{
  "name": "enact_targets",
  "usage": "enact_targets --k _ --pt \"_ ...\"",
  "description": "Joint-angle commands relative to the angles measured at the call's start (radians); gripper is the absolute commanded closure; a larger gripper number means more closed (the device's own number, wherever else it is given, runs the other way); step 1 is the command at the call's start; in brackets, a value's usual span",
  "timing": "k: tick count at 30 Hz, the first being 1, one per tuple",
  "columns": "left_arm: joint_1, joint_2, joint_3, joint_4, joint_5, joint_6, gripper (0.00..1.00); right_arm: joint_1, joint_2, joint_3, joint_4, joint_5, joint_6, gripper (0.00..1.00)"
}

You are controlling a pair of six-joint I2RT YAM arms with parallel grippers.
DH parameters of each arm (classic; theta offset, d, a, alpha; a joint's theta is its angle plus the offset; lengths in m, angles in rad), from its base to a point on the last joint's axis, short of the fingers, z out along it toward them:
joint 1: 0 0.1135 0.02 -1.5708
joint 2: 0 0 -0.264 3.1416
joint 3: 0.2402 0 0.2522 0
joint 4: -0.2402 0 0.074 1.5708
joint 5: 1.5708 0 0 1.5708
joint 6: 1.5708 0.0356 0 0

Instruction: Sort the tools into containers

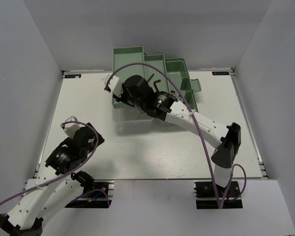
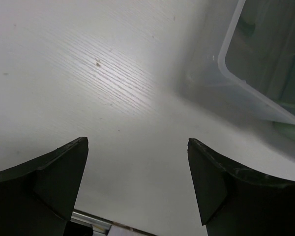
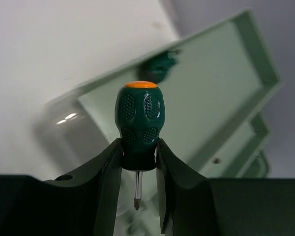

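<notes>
The pale green toolbox (image 1: 129, 59) stands open, so its compartments can take tools from above. The right gripper (image 3: 139, 147) hangs over the toolbox's near left part, clenched on the narrow neck of a green screwdriver (image 3: 138, 115), probably so that the handle enters first. The left gripper (image 2: 136, 147) is spread and empty, to the near left of the toolbox. A dark hex key (image 1: 156, 78) already lies inside the toolbox.

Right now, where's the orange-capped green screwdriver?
Right wrist view, centre: the screwdriver is clamped by its handle in the right tool, held over the pale green toolbox, toward its left end in the top view.
</notes>
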Motion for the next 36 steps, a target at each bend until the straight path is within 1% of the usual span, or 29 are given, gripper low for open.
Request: enact_targets --k 1,4,6,7,8,9,10,11,13,16,17,18,19,20,21,22,23,24,25,26,27,28,30,31,32,33,34,35,36 --pt "-0.004 0.064 -0.016 0.123 0.093 -0.001 0.08 -0.062 0.066 0.06 0.258 0.193 -0.144 1.0" --pt "-0.004 0.082 -0.04 0.178 0.113 0.008 0.08 -0.102 0.119 0.094 0.287 0.158 -0.161 1.0" --pt "-0.004 0.082 -0.06 0.204 0.124 0.008 0.08 -0.122 0.157 0.102 0.291 0.096 -0.167 1.0" --pt "-0.004 0.082 -0.06 0.204 0.124 0.008 0.08 -0.136 0.165 0.114 0.287 0.088 -0.167 0.89" --pt "-0.004 0.082 -0.06 0.204 0.124 0.008 0.08 -0.147 0.181 0.119 0.282 0.077 -0.167 0.54" --pt "-0.004 0.082 -0.069 0.204 0.133 0.008 0.08 -0.15 0.194 0.119 0.282 0.072 -0.163 0.38" --pt "-0.004 0.082 -0.069 0.204 0.133 0.008 0.08 -0.154 0.198 0.119 0.281 0.072 -0.143 0.29" --pt "-0.004 0.082 -0.069 0.204 0.133 0.008 0.08 -0.167 0.197 0.125 0.269 0.071 -0.135 0.24" --pt "-0.004 0.073 -0.082 0.204 0.133 0.008 0.08 -0.173 0.183 0.128 0.253 0.046 -0.094 0.23" --pt "-0.004 0.064 -0.101 0.213 0.133 0.008 0.08 -0.187 0.154 0.172 0.183 -0.013 -0.049 0.23" --pt "-0.004 0.064 -0.102 0.214 0.133 0.008 0.08 -0.191 0.149 0.201 0.149 -0.029 -0.02 0.24" --pt "-0.004 0.064 -0.102 0.214 0.133 0.008 0.08 -0.191 0.134 0.227 0.128 -0.052 0.017 0.31" --pt "-0.004 0.064 -0.102 0.224 0.133 0.008 0.08 -0.203 0.116 0.25 0.073 -0.177 0.041 0.35" --pt "-0.004 0.064 -0.102 0.224 0.133 0.008 0.08 -0.213 0.108 0.26 0.002 -0.266 0.072 0.41" --pt "-0.004 0.064 -0.111 0.224 0.133 0.008 0.08 -0.249 0.096 0.281 -0.097 -0.382 0.055 0.72" --pt "-0.004 0.064 -0.111 0.224 0.124 0.008 0.09 -0.254 0.085 0.287 -0.145 -0.717 0.025 0.93" --pt "-0.004 0.052 -0.12 0.233 0.124 0.008 0.1 -0.26 0.079 0.287 -0.292 -0.821 -0.103 1.0" --pt "-0.004 0.052 -0.12 0.233 0.124 0.008 0.1 -0.268 0.079 0.265 -0.348 -0.992 -0.165 1.0" --pt "-0.004 0.041 -0.12 0.233 0.124 0.008 0.1 -0.266 0.074 0.248 -0.386 -1.07 -0.211 1.0" --pt "-0.004 0.041 -0.129 0.233 0.124 0.008 0.12 -0.263 0.071 0.234 -0.415 -1.113 -0.364 1.0" --pt "-0.004 0.03 -0.129 0.233 0.124 0.008 0.12 -0.262 0.073 0.197 -0.534 -1.188 -0.42 0.93" --pt "-0.004 0.03 -0.129 0.233 0.124 0.008 0.12 -0.257 0.076 0.183 -0.555 -1.198 -0.476 0.86" --pt "-0.004 0.021 -0.129 0.214 0.124 0.008 0.12 -0.243 0.079 0.148 -0.624 -1.173 -0.564 0.72" --pt "-0.004 0.021 -0.129 0.214 0.115 0.008 0.12 -0.23 0.076 0.14 -0.646 -1.164 -0.633 0.59" --pt "-0.004 0.01 -0.129 0.203 0.114 0.008 0.12 -0.22 0.076 0.117 -0.644 -1.091 -0.664 0.56" --pt "-0.004 0.001 -0.129 0.203 0.105 0.008 0.12 -0.213 0.074 0.105 -0.635 -1.066 -0.681 0.52" --pt "-0.004 0.001 -0.129 0.194 0.105 0.008 0.12 -0.191 0.071 0.068 -0.58 -0.969 -0.675 0.46" --pt "-0.004 0.001 -0.129 0.194 0.105 0.008 0.12 -0.182 0.068 0.022 -0.548 -0.931 -0.669 0.35" --pt "-0.004 -0.008 -0.129 0.194 0.105 0.008 0.12 -0.176 0.067 0.002 -0.507 -0.893 -0.616 0.25"
